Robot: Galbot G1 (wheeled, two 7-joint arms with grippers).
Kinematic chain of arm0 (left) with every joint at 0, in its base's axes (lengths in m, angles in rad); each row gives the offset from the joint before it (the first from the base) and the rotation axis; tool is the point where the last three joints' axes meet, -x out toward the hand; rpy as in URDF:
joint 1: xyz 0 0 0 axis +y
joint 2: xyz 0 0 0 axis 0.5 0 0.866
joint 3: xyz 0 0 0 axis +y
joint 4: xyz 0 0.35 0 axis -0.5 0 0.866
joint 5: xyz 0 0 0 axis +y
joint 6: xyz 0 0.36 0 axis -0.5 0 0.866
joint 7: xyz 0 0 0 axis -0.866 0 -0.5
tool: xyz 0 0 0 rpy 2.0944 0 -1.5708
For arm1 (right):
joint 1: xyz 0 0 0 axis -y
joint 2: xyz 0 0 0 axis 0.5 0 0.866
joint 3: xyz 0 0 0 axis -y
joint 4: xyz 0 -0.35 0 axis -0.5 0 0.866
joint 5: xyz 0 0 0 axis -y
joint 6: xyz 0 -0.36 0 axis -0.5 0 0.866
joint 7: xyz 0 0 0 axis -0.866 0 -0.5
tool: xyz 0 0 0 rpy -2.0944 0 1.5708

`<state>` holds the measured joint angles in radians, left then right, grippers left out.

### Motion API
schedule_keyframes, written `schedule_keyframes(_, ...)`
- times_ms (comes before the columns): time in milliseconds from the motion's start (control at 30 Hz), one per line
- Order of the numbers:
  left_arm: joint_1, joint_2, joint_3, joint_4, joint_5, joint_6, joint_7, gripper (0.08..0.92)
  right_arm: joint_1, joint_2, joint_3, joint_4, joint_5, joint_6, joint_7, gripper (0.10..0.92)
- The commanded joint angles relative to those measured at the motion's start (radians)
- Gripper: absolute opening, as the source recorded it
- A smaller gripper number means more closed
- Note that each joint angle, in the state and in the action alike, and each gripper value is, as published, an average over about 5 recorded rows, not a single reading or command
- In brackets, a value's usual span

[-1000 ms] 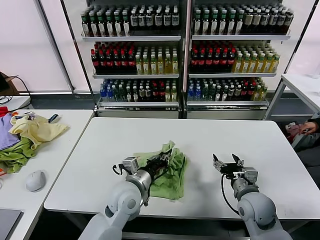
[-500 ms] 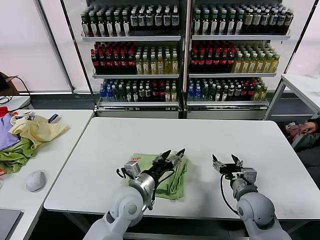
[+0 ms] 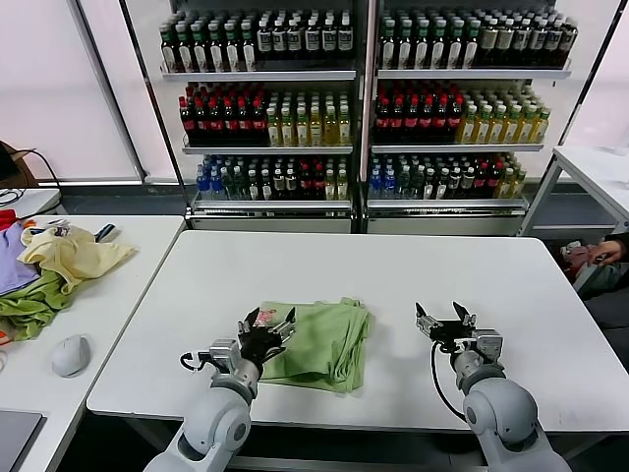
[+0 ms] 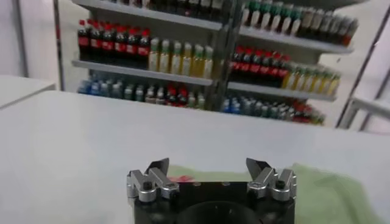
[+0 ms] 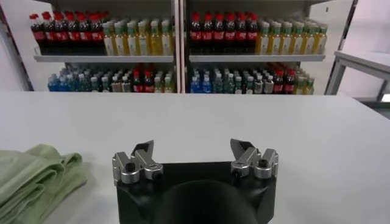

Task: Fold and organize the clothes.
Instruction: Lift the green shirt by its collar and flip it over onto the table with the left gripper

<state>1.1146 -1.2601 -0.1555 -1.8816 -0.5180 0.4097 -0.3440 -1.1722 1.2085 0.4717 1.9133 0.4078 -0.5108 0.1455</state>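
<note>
The light green shirt (image 3: pixel 319 342) lies folded into a flat rectangle on the white table (image 3: pixel 393 275), near its front edge. Its red-and-white patch (image 3: pixel 263 317) shows at the fold's left corner. My left gripper (image 3: pixel 267 321) hovers at that left corner, open and empty. In the left wrist view the shirt (image 4: pixel 329 189) is a green strip just beyond my left gripper (image 4: pixel 211 164). My right gripper (image 3: pixel 439 315) waits open to the right of the shirt, apart from it. The right wrist view shows the shirt's folded edge (image 5: pixel 33 179) off to one side of my right gripper (image 5: pixel 192 146).
A side table (image 3: pixel 118 285) on the left carries a heap of yellow, purple and green garments (image 3: pixel 49 270) and a grey mouse (image 3: pixel 70 355). Shelves of bottled drinks (image 3: pixel 364 98) stand behind the table. Another white table (image 3: pixel 595 167) stands at the far right.
My left gripper let go of the shirt, opened wide and drew back to the left. The raised bunch of cloth dropped and now lies flat and folded. The right arm stayed put.
</note>
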Motion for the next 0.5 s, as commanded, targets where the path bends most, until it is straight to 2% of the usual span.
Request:
schedule_keyframes(33, 0.04, 0.018, -0.024, 0.064, 0.147, 0.073, -0.038, 0.823, -0.003, -0.001, 0.003, 0.005, -0.001, 0.0, 0.0, 0.823)
schedule_keyframes(267, 0.019, 0.01, -0.023, 0.057, -0.044, 0.166, -0.072, 0.814, -0.002, -0.005, 0.006, 0.011, 0.001, -0.002, 0.001, 0.823)
schedule_keyframes(500, 0.02, 0.011, -0.04, 0.041, -0.257, 0.173, -0.073, 0.646, 0.001, -0.005, 0.005, 0.011, 0.001, -0.003, 0.001, 0.823)
